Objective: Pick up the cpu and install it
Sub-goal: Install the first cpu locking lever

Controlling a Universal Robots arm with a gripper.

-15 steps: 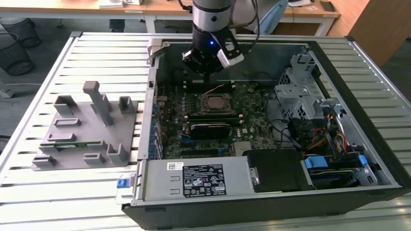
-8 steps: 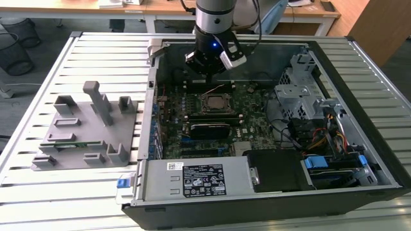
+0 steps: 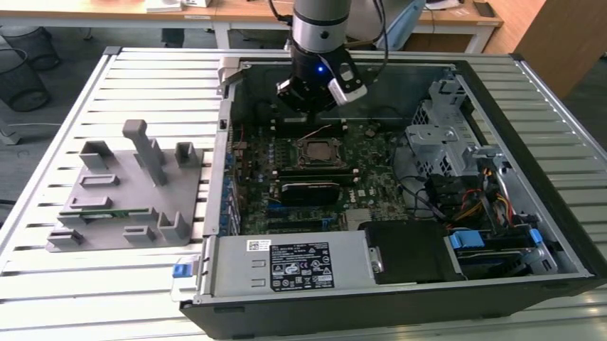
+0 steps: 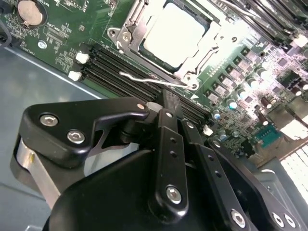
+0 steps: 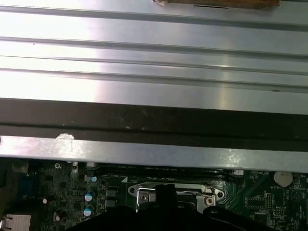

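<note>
Here, slatted metal table [image 3: 57,284], open computer case [image 3: 531,277], office desks [image 3: 246,11] behind

wooden desks [image 3: 237,8], wire bins [image 3: 21,71], grey floor [image 3: 76,39]

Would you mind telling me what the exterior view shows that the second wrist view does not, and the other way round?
Exterior view alone: the whole open computer case on the slatted table, the grey fixture tray at the exterior view's left, and the black heatsink.
Second wrist view alone: the cpu close up, its silver top seated in the socket frame, and a coin battery.
Both: the gripper over the motherboard, and the socket.
</note>
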